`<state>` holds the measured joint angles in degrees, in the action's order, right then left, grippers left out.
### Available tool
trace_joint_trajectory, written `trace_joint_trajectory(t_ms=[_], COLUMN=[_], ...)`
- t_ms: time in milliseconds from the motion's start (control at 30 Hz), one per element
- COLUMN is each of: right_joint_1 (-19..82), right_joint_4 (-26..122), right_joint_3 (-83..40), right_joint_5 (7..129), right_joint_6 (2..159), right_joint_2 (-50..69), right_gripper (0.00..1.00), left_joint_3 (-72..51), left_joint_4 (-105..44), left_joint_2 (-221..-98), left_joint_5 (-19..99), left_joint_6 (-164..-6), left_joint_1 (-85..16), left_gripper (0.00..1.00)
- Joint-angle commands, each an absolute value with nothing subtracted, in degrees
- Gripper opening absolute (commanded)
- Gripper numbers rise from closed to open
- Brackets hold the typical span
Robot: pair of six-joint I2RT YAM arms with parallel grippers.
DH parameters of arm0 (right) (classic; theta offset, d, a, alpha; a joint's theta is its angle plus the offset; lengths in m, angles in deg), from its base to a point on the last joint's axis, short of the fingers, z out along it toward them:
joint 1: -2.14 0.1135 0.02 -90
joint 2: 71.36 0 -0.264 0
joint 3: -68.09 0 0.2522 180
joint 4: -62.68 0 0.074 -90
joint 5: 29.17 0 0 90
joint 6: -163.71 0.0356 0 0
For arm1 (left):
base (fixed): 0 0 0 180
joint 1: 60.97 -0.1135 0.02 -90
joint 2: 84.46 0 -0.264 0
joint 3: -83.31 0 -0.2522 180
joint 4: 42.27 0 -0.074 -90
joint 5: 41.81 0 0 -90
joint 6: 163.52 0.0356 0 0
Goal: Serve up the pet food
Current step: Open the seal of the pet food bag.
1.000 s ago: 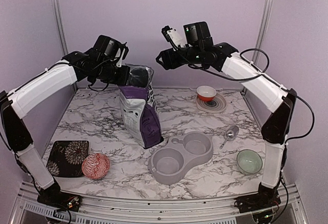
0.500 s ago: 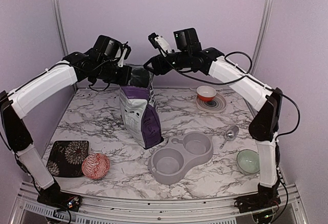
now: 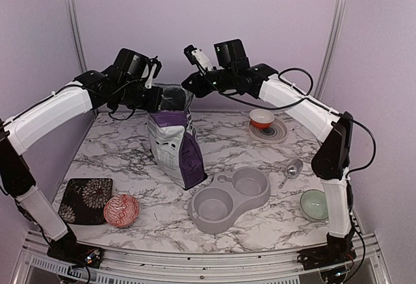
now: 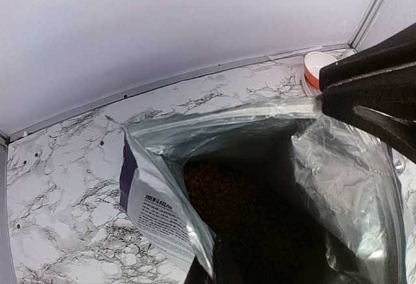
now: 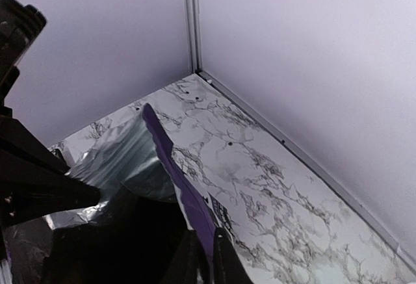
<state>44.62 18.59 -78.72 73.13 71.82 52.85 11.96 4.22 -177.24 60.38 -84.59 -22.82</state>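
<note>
The purple pet-food bag (image 3: pixel 175 149) stands open at the back left of the marble table. My left gripper (image 3: pixel 155 98) is shut on the bag's left rim; in its wrist view the fingers (image 4: pixel 212 268) pinch the folded edge (image 4: pixel 156 206). The pet food (image 4: pixel 227 193) shows as dark-brown kibble deep inside the foil lining. My right gripper (image 3: pixel 189 89) is at the bag's right rim, and in its wrist view (image 5: pixel 207 245) the two fingers sit closed either side of the purple edge (image 5: pixel 170 162).
A grey double-bowl feeder (image 3: pixel 231 196) sits front centre, with a metal scoop (image 3: pixel 290 169) to its right. A green bowl (image 3: pixel 316 204) is at front right. At back right is a red-and-white bowl (image 3: pixel 262 117) on a plate. Red patterned bowl (image 3: pixel 121 209) and dark floral plate (image 3: pixel 86 199) lie front left.
My right arm swung left from above the table's middle to the bag's right rim, and its jaws closed on the edge. The left gripper kept its hold; the bag top shifted slightly left.
</note>
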Motion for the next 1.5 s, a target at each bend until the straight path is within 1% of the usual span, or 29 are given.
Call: trace_joint_trajectory(t_ms=[0, 33, 333, 533, 733, 967, 1000, 1167, 1233, 1333, 1433, 1467], right_joint_1=[45.28, 45.29, 45.21, 44.82, 44.59, 44.62, 44.61, 44.61, 44.61, 44.65, 44.59, 44.63], right_joint_4=[18.35, 18.19, 21.06, 21.41, 20.59, 21.97, 22.13, 23.70, 23.87, 23.79, 24.02, 24.12], right_joint_3=[-80.23, -80.12, -77.70, -78.28, -75.81, -71.53, -71.22, -69.96, -70.09, -70.61, -70.78, -70.82], right_joint_5=[68.29, 67.11, 53.72, 43.31, 42.02, 43.95, 44.86, 50.71, 52.20, 54.02, 55.40, 55.79], right_joint_6=[72.02, 72.01, 68.60, 67.26, 68.85, 70.24, 70.35, 70.95, 71.26, 71.62, 72.01, 72.09], right_joint_2=[54.94, 54.88, 51.58, 50.39, 49.10, 47.71, 47.51, 46.51, 46.71, 47.03, 46.95, 46.88], right_gripper=[0.01, 0.00, 0.00, 0.00, 0.00, 0.00, 0.00, 0.00, 0.02, 0.09, 0.18, 0.22], left_joint_3=[12.84, 12.67, 12.71, 16.07, 18.06, 16.98, 16.80, 16.90, 17.15, 18.09, 19.34, 19.57], left_joint_4=[-3.00, -3.02, -2.55, -0.03, 1.39, 1.35, 1.35, 1.42, 1.53, 2.27, 4.22, 4.77], left_joint_2=[-171.62, -171.48, -170.61, -171.30, -172.10, -173.76, -173.73, -173.72, -173.69, -173.57, -173.38, -173.29], left_joint_5=[62.51, 62.66, 65.49, 70.18, 74.55, 71.95, 71.74, 69.55, 67.86, 65.07, 63.18, 62.30], left_joint_6=[-83.84, -83.93, -82.47, -78.67, -74.96, -76.09, -76.29, -76.91, -77.29, -78.33, -79.49, -79.76], left_joint_1=[-22.57, -22.57, -22.57, -22.61, -22.85, -23.36, -23.36, -23.51, -23.53, -23.49, -23.52, -23.45], left_gripper=[0.00, 0.00, 0.00, 0.00, 0.00, 0.00, 0.02, 0.20, 0.27, 0.36, 0.50, 0.55])
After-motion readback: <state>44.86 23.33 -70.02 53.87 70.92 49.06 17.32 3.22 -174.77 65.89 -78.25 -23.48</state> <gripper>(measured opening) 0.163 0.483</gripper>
